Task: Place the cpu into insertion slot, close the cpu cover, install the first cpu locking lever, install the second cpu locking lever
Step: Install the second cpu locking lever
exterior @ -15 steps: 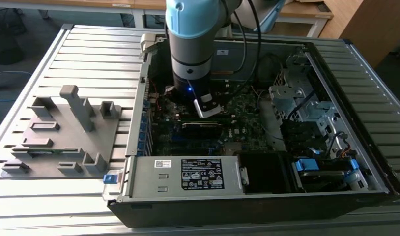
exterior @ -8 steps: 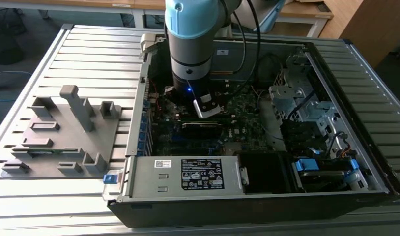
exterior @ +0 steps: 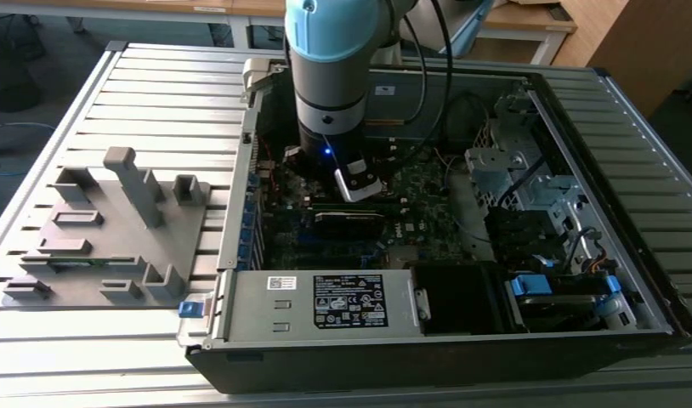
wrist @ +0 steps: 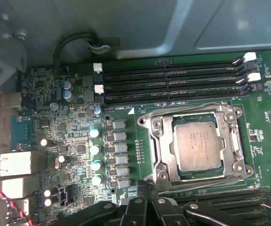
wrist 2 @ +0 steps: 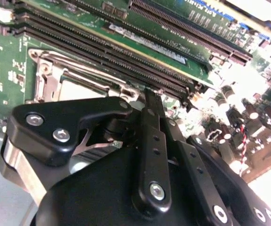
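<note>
Cpu [wrist: 202,147] already seated in insertion slot [wrist: 160,155], cpu cover [wrist: 231,141] closed around it. Our gripper [wrist 2: 149,96] hovers just beside the slot, fingers [wrist 2: 150,104] pressed together, empty. We judge chip light, stiff, fragile; hold by edges only.

Cpu [wrist: 200,148]: dull brushed silver-grey metal top, matt.
Cpu cover [wrist: 156,141]: thin bright metal frame, lightly glossy.
Motherboard [wrist: 78,141]: green lacquered board, slight sheen.
Memory slots [wrist: 173,82]: black plastic, white plastic clips.
Hand [wrist 2: 144,160]: matt black links with shiny steel screws.
Computer case [exterior: 618,170]: grey sheet metal.
Counter [exterior: 153,93]: ribbed pale metal slats.
Fixture block [exterior: 108,238]: matt grey plastic.
</note>
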Robot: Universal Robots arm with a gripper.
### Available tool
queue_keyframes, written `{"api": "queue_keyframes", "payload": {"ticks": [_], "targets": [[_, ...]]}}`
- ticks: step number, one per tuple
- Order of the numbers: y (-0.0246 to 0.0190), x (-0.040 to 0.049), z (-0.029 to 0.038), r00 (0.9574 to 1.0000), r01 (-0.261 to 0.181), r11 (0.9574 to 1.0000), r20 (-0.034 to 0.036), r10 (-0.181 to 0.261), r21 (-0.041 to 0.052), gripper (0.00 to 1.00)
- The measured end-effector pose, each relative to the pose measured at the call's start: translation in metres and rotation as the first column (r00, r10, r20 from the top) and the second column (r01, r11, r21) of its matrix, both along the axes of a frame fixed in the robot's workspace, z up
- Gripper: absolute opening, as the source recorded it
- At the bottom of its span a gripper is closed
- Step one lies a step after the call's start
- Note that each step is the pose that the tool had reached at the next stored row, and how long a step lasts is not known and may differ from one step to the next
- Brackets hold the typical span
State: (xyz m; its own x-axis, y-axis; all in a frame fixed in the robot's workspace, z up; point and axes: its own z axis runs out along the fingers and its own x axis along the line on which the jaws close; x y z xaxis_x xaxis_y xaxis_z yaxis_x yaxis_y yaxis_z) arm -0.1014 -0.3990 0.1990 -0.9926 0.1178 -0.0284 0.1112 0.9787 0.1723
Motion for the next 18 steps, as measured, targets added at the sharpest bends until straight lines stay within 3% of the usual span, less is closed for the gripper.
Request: {"api": "queue_keyframes", "payload": {"ticks": [4,18], "targets": [[0.0001,0.0001,0.0064,1.0,0.0,1.0,-0.0001,0.0,-0.0004,0.1],[0.0001,0.0028,0.0069,1.0,0.0,1.0,0.0,0.0,-0.0003,0.1]]}}
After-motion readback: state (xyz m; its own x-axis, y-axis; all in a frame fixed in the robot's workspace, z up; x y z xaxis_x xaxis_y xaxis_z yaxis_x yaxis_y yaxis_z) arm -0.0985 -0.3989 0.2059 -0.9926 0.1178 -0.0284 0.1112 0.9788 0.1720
